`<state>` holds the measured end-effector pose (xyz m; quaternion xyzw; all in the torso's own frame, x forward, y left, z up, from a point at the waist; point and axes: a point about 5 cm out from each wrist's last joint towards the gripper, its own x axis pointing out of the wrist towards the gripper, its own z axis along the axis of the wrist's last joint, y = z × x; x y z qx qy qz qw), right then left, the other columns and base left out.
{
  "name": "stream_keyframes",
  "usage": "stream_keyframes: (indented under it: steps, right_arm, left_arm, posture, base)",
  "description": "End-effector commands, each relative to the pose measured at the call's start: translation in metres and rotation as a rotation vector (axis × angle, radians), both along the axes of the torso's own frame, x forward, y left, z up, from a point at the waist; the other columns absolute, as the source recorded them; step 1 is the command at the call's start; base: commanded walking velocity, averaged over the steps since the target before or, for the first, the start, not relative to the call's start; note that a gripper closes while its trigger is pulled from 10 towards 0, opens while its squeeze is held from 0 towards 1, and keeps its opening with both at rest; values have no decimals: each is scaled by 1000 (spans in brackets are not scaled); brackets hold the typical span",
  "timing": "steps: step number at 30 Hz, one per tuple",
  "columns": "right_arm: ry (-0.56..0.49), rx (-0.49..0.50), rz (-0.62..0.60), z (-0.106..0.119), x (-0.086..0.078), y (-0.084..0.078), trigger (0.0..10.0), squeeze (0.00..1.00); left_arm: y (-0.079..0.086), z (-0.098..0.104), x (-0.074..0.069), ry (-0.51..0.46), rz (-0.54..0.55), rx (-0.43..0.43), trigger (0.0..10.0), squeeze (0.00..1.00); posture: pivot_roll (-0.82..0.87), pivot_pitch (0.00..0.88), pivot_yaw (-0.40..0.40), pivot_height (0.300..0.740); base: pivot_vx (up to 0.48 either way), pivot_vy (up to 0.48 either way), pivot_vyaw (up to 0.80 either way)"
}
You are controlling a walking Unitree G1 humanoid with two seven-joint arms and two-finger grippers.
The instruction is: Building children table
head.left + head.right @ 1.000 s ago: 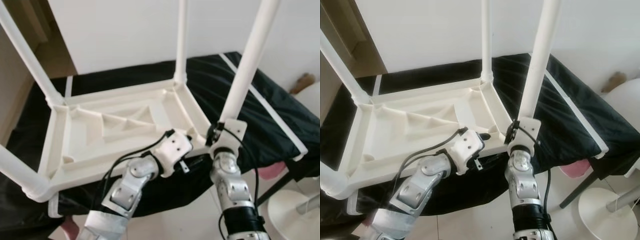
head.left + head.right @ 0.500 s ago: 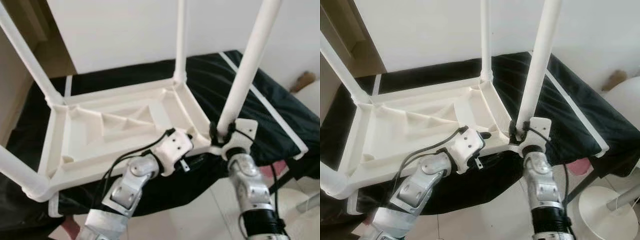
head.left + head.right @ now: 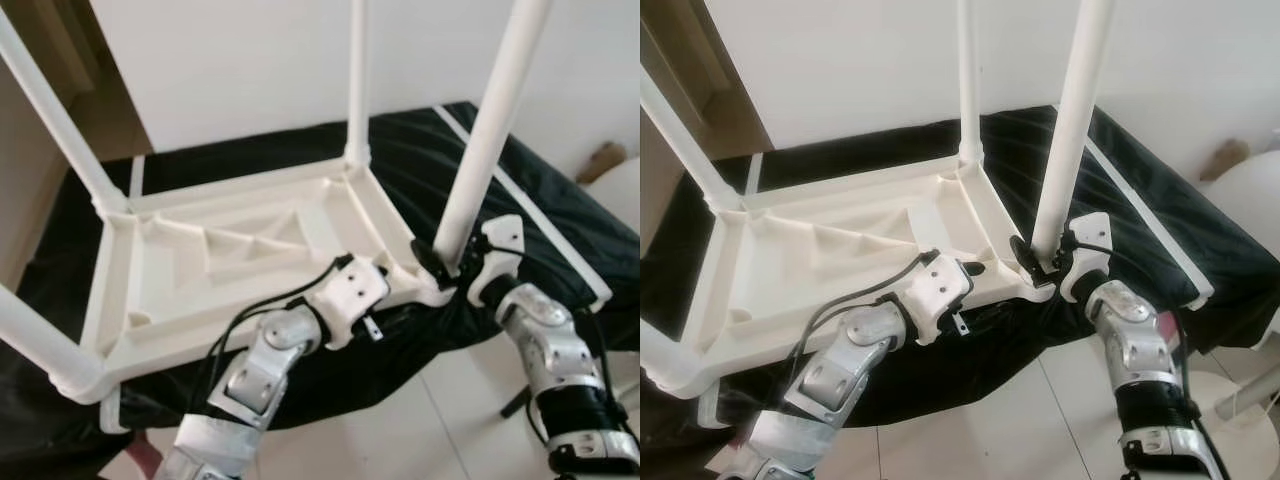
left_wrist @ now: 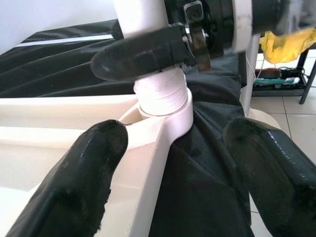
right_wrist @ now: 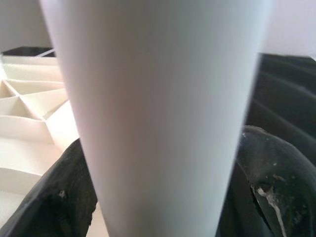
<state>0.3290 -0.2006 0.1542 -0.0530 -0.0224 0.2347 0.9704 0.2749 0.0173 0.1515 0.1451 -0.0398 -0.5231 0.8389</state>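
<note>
The upturned table and its legs look smooth matt white plastic. Beneath lies creased black cloth with slight sheen. Floor tiles look glossy.

right gripper clamped, left gripper spread

The upturned white table lies across the black-covered bed, its four legs standing up as posts at the corners. The near right leg is closed in by the right gripper, fingers on both sides of its base. The left gripper sits at the near edge beside that corner, fingers spread either side of the rim. Between the legs, the ribbed underside lies open from above. A white stool base stands on the floor off the bed's right corner.
</note>
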Motion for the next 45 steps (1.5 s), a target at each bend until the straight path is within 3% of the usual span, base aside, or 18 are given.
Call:
stream_keyframes:
  steps: [1,5,6,7,20,21,25,26,33,40,45]
  right_arm:
    - [18,-24,33,-5,1,3,10000,0]
    - [40,-73,75,-9,4,2,10000,0]
    - [56,-88,91,-13,5,1,2627,0]
    - [75,-100,103,-17,4,0,0,0]
    - [130,-92,97,-33,0,-9,0,0]
    - [139,-81,93,-35,-1,-9,4039,0]
    - [146,-70,92,-37,-2,-9,4039,0]
    - [164,-69,39,-42,-5,-10,10000,0]
    - [180,-81,-126,-48,-9,-13,10000,0]
    - [225,37,-392,-53,-10,-12,10000,0]
    - [231,80,-508,-53,-17,3,10000,0]
  left_arm:
    - [2,0,4,-14,48,1,10000,0]
    - [3,1,4,-16,54,0,10000,0]
    - [3,1,4,-17,59,-1,10000,0]
    - [4,0,4,-17,63,-2,10000,0]
    - [3,1,4,-19,55,-6,10000,0]
    - [2,1,3,-19,52,-6,10000,0]
    - [1,1,3,-19,49,-6,10000,0]
    - [1,2,1,-15,42,-15,10000,0]
    - [0,5,0,-11,38,-32,10000,0]
    - [0,5,-2,-5,27,-37,10000,0]
    - [1,4,-3,-2,24,-33,10000,0]
  posture:
    - [-51,0,51,740]
    - [-43,0,45,740]
    - [-34,0,38,740]
    - [-31,0,37,740]
    - [-41,0,45,740]
    - [-43,0,47,740]
    - [-43,0,47,740]
    - [-43,0,46,740]
    - [-45,0,45,740]
    - [-55,0,51,740]
    - [-55,0,51,740]
  base:
    - [0,0,0]
    - [0,0,0]
    - [0,0,0]
    - [0,0,0]
    - [0,0,0]
    - [0,0,0]
    - [0,0,0]
    - [0,0,0]
    - [0,0,0]
    - [0,0,0]
    - [0,0,0]
